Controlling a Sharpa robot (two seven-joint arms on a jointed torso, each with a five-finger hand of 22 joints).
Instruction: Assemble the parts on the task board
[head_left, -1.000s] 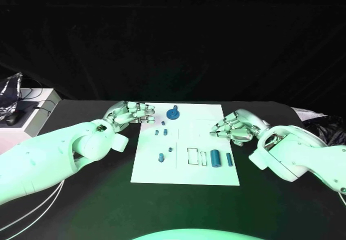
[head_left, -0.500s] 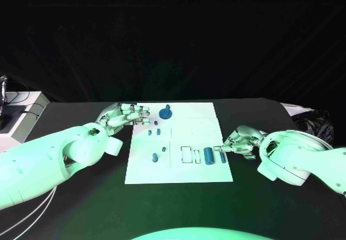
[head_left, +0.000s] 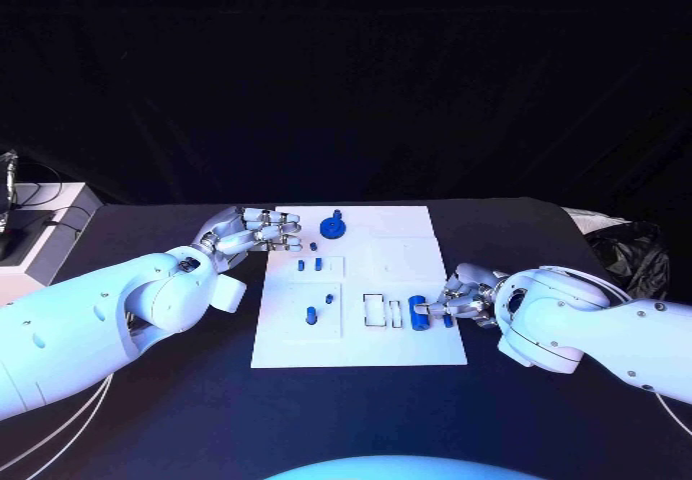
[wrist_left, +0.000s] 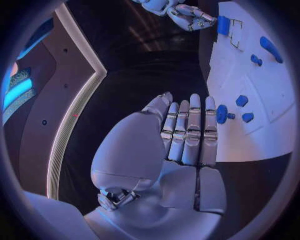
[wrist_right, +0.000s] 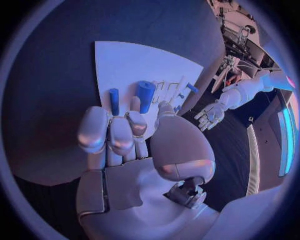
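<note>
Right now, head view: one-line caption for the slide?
Right hand reaches for a blue cylinder on the white board; left hand waits at the board's far corner.

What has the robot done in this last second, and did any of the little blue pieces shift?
The right hand has come down along the board's right edge toward the robot, and its fingers now reach the thick blue cylinder near the board's corner; whether they grip it is unclear. The left hand stayed at the task board far-left corner. The blue pieces appear unmoved.
</note>
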